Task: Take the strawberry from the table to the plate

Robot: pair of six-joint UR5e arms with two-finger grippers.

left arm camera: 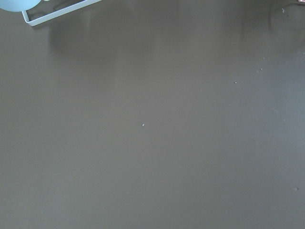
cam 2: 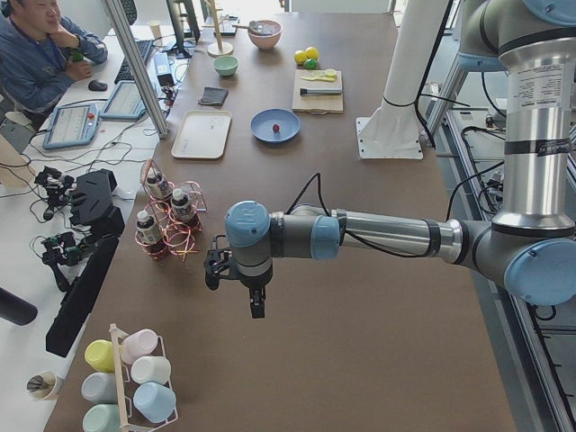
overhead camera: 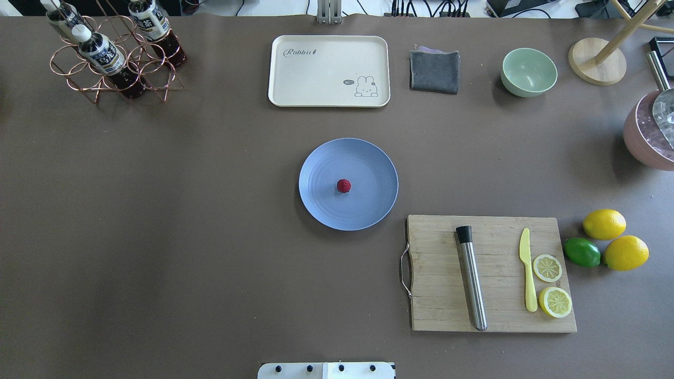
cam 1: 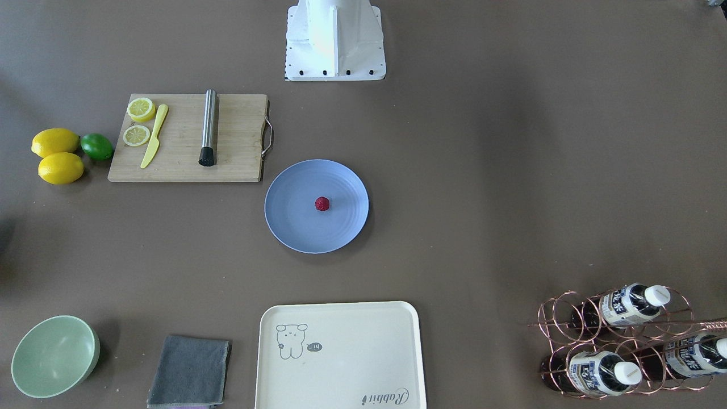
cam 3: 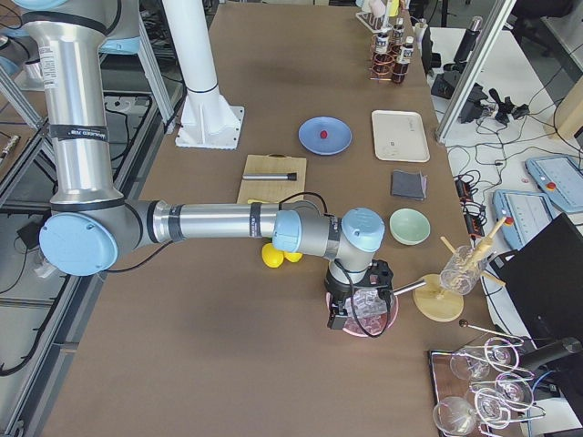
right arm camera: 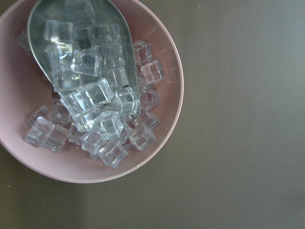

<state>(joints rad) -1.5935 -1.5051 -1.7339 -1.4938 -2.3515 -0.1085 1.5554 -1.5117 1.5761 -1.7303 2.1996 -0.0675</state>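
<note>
**Strawberry on the plate, both arms off at the table's ends**

We find the strawberry (cam 1: 322,204) resting near the middle of the blue plate (cam 1: 292,230), which sits on the table (cam 1: 483,199) in front of the robot's base. The wooden cutting board (cam 1: 238,136) lies just beside the plate, and the cream tray (cam 1: 341,369) is on the plate's far side from the robot.

Neither arm is near the plate. In the exterior left view, we see the left gripper (cam 2: 257,309) pointing down over bare table, near the copper bottle rack (cam 2: 166,225). In the exterior right view, the right gripper (cam 3: 351,320) hangs above a pink bowl (right arm camera: 169,109) filled with ice cubes (right arm camera: 97,93), with a metal scoop (right arm camera: 43,14) lying in it.

We cannot tell whether either gripper's fingers are spread or closed: only the side views show them, and the wrist cameras catch no fingertips.
</note>
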